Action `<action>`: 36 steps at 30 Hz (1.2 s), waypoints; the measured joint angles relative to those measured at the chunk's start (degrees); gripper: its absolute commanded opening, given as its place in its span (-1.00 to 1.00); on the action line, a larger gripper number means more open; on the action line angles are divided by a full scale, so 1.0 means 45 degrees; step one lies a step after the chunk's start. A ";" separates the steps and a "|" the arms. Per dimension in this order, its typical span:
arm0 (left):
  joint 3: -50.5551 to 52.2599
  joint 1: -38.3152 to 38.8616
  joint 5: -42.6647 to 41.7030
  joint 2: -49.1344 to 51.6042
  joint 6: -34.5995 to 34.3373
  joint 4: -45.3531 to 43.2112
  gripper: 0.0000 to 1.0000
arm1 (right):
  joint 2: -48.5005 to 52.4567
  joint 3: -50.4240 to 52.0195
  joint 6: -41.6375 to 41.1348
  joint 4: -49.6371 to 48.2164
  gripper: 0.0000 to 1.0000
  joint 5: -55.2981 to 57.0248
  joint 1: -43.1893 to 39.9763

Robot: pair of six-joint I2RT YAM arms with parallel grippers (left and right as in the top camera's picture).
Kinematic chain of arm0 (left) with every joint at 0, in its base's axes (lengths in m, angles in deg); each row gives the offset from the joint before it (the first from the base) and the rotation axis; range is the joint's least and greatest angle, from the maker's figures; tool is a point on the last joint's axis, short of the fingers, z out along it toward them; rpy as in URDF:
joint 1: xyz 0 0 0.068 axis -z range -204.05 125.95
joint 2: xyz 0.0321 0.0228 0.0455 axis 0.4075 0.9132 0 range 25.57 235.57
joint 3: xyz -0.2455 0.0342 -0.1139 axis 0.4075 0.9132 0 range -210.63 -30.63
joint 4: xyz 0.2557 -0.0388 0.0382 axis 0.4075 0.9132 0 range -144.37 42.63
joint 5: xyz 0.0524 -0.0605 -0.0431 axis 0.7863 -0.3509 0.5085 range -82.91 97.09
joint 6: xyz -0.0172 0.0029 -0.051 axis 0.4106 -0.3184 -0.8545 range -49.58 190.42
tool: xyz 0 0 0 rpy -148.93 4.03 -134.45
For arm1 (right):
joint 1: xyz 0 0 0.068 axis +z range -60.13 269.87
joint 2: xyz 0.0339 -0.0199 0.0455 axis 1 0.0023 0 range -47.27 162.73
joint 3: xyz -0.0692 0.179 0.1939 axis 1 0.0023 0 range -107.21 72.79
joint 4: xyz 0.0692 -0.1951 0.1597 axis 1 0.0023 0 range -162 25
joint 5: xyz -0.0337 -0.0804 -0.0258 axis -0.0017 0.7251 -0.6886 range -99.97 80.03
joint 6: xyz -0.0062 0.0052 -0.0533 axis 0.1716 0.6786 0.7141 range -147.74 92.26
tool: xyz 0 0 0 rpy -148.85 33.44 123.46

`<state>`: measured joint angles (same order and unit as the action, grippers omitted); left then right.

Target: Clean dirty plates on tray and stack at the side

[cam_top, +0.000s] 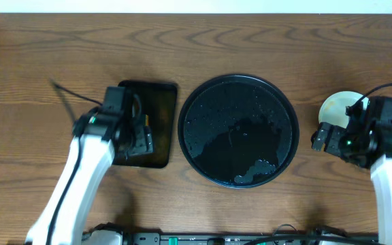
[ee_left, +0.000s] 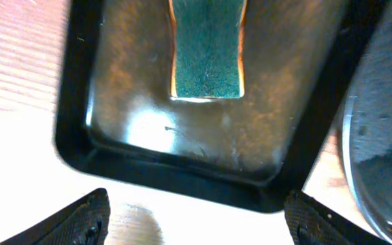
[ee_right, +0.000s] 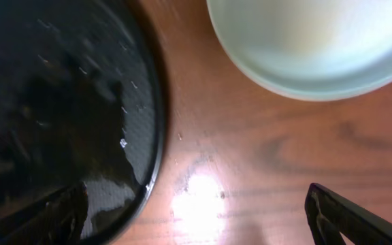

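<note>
Status: the tray (cam_top: 238,131) is sitting mid-table with no plates on it, only water beads and a wet sheen showing. The plates (cam_top: 335,104) are lying just off the tray's right rim, apart from it, on the bare table (cam_top: 250,41). The right arm is covering part of the pile, so I'm not getting a count and can't tell if all three are there. The top one is reading pale yellow from overhead.

Key relation: the right gripper (cam_top: 324,138) is hovering between the tray's right rim and the pile, near both. Its jaws are standing wide apart and gripping nothing. In the right wrist view the pile is lying ahead and to the right of the fingers, with the tray rim off to the left. Round plates mean no long axis to line up on, so only the nearest rim edge is mattering.

On the far side, the left gripper (cam_top: 141,141) is hanging over the rectangular tray (cam_top: 160,102), which is sitting just off the tray's left rim. Its jaws are also wide open and empty. The sponge (ee_left: 206,47) is lying in that rectangular tray, ahead of the fingers and centred between them, its long axis running straight away from the gripper.

Judgement: the job is looking near done. Any last nudge on the pile is falling to the right arm, since the left arm has the whole tray between it and the plates.
</note>
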<state>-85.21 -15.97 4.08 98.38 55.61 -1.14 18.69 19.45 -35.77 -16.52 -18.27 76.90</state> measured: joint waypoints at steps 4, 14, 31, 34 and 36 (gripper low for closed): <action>0.1443 0.0005 0.0015 -0.2846 -0.0039 -0.0894 0.65 | -0.2686 0.0942 0.0049 -0.0918 0.99 0.0194 0.0845; 0.3706 0.0000 0.0049 -0.9496 -0.0306 -0.1841 0.65 | -0.7504 0.2511 0.0151 -0.0996 0.98 0.0379 0.1559; 0.3711 0.0000 0.0049 -1.0244 -0.0379 -0.1846 0.66 | -0.7708 0.2540 0.0155 0.0180 0.98 0.0393 0.1559; 0.3711 0.0000 0.0049 -1.0244 -0.0379 -0.1846 0.66 | -0.7708 0.2540 0.0155 0.0194 0.99 0.0393 0.1559; 0.3711 0.0000 0.0049 -1.0239 -0.0379 -0.1846 0.66 | -0.7708 0.2540 0.0155 0.0228 0.98 0.0398 0.1559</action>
<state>-68.51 -15.97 4.30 52.31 53.91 -9.45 -16.00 30.88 -35.07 -15.49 -16.47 83.91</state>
